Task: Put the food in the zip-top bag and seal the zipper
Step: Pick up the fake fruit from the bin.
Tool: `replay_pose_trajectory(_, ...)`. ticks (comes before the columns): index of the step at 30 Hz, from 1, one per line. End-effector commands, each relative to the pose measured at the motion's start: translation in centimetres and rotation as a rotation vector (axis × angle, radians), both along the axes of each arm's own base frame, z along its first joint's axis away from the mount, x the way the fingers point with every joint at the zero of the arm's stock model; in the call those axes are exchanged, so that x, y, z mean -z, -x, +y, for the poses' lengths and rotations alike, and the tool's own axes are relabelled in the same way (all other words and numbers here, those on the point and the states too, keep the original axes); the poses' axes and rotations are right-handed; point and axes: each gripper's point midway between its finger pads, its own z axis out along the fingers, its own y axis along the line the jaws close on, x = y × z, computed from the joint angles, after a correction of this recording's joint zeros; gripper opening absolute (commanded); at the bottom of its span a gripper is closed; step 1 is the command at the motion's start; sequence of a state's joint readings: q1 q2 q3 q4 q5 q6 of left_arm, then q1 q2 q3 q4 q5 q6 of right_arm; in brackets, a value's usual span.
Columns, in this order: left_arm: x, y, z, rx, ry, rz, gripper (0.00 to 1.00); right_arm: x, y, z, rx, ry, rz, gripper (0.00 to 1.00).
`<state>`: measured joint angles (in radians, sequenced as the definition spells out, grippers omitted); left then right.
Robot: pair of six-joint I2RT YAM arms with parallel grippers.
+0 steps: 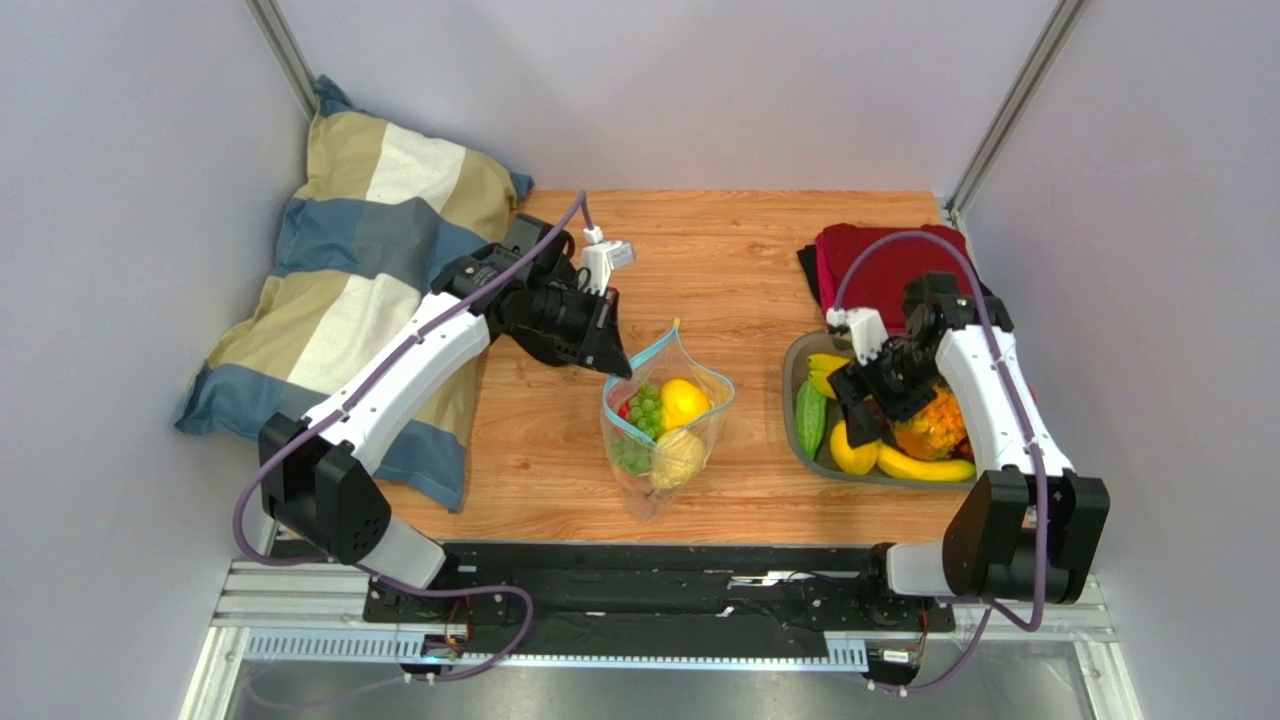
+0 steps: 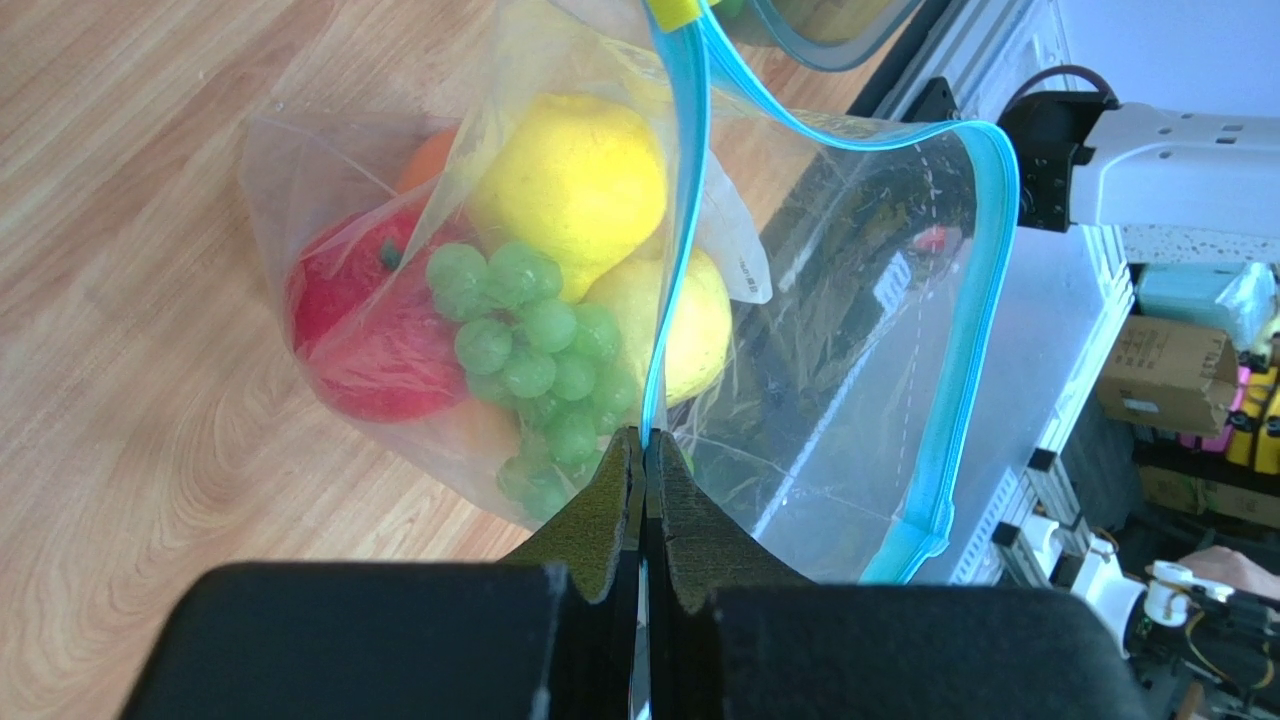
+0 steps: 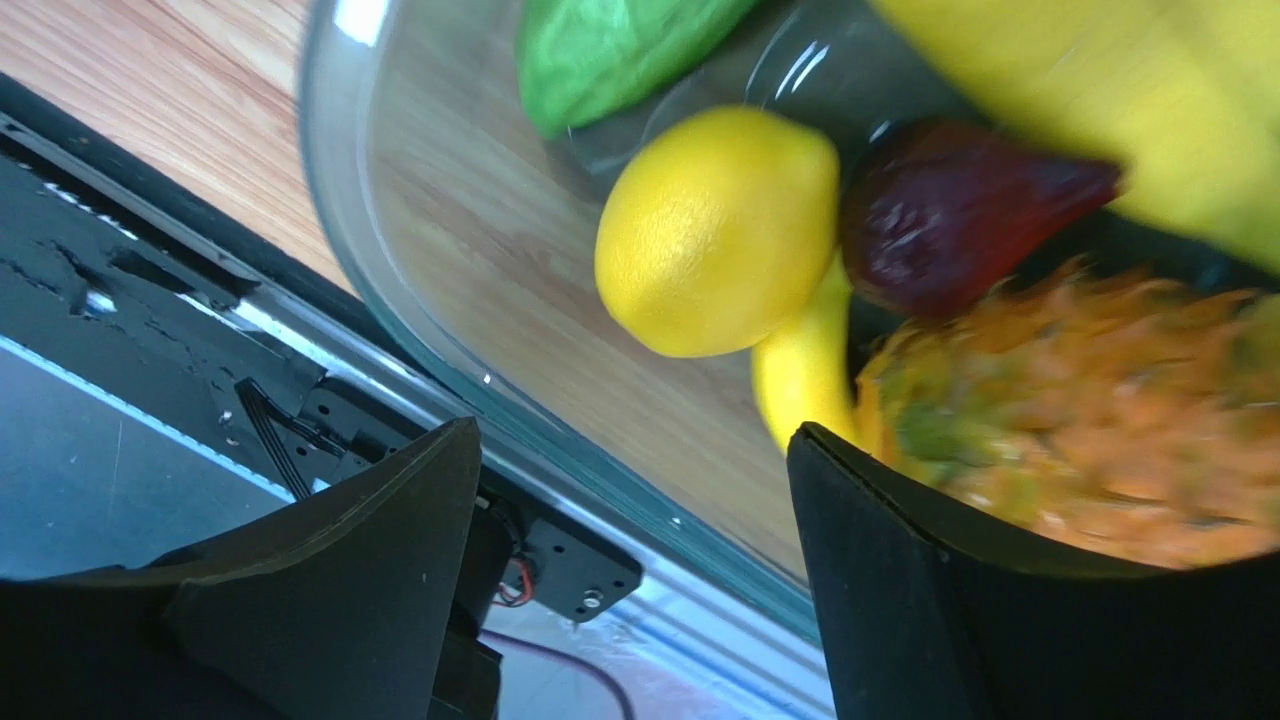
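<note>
The clear zip-top bag (image 1: 666,428) stands open on the wooden table, holding green grapes (image 2: 526,345), a yellow fruit (image 2: 579,173), a red fruit (image 2: 368,323) and a pale yellow pear (image 2: 699,323). Its light-blue zipper (image 2: 977,300) gapes in a loop. My left gripper (image 2: 646,450) is shut on the near zipper strip and holds the mouth up. My right gripper (image 3: 631,432) is open with nothing between its fingers, hovering over the grey tray (image 1: 796,438). In the tray lie a yellow fruit (image 3: 718,228), a dark red fruit (image 3: 962,210), a cucumber (image 1: 810,417) and bananas (image 1: 920,468).
A striped pillow (image 1: 368,285) lies at the back left under the left arm. A red cloth (image 1: 887,258) is folded behind the tray. An orange spiky fruit (image 3: 1082,405) sits beside my right finger. Grey walls close in on both sides.
</note>
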<state>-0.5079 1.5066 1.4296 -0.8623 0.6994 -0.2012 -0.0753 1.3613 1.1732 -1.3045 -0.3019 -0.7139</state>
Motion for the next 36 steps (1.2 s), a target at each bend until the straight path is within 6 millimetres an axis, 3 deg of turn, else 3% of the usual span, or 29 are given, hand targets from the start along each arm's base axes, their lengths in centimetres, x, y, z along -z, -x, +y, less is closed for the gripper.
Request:
replay_pose_trajectory(1,-1.3,-0.2,-0.1,0.008,0.041,-0.048,0.0,2.0,-0.8,-1.7,0.131,0.105,-0.036,0.8)
replay_pose_trajectory(9,-1.1,-0.1,0.1,0.004,0.038,-0.05,0.0,6.4,-0.5,-1.8,0.209,0.114,0.027,0.83)
replay_pose_trajectory(16,-0.9,-0.1,0.1,0.003,0.035,-0.05,0.0,8.2,-1.2,-1.1,0.248,0.08,0.052,0.85)
replay_pose_trajectory(23,-0.8,-0.3,0.2,0.003,0.029,-0.049,0.0,8.8,-1.3,0.0,0.24,0.023,0.089,0.82)
replay_pose_trajectory(28,-0.7,-0.3,0.2,0.004,0.028,-0.049,0.0,7.8,-0.9,0.6,0.218,-0.006,0.085,0.62)
replay_pose_trajectory(33,-0.9,-0.4,0.2,0.003,0.031,-0.052,0.0,4.2,-1.6,0.9,0.196,-0.029,0.022,0.47)
replay_pose_trajectory(36,-0.9,-0.4,0.2,0.003,0.031,-0.052,0.0,1.8,-1.0,1.4,0.184,-0.056,0.021,0.36)
